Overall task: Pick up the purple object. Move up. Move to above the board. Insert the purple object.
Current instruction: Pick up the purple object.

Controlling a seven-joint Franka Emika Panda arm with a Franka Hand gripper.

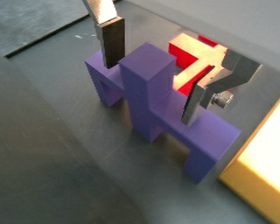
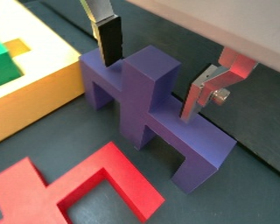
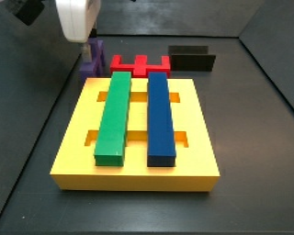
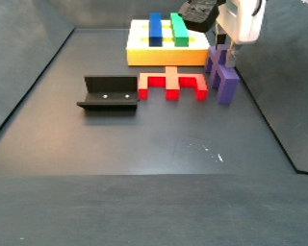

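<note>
The purple object (image 1: 149, 87) stands on the dark floor next to the board (image 1: 265, 166), its centre ridge upward; it shows in both wrist views (image 2: 149, 96) and in both side views (image 3: 96, 55) (image 4: 223, 77). My gripper (image 1: 154, 74) is lowered over it with one finger on each side of the ridge, also in the wrist view (image 2: 154, 74). The jaws are open; a small gap shows between the ridge and at least one pad. The yellow board (image 3: 76, 156) (image 4: 138, 43) (image 2: 38, 87) lies just beside the purple object.
A green bar (image 3: 113, 119) and a long blue bar (image 3: 160, 115) sit in the board's slots. A red notched block (image 3: 140, 64) (image 4: 169, 85) (image 2: 84, 184) lies beside the purple object. The black fixture (image 3: 193, 58) (image 4: 108, 93) stands past the red block.
</note>
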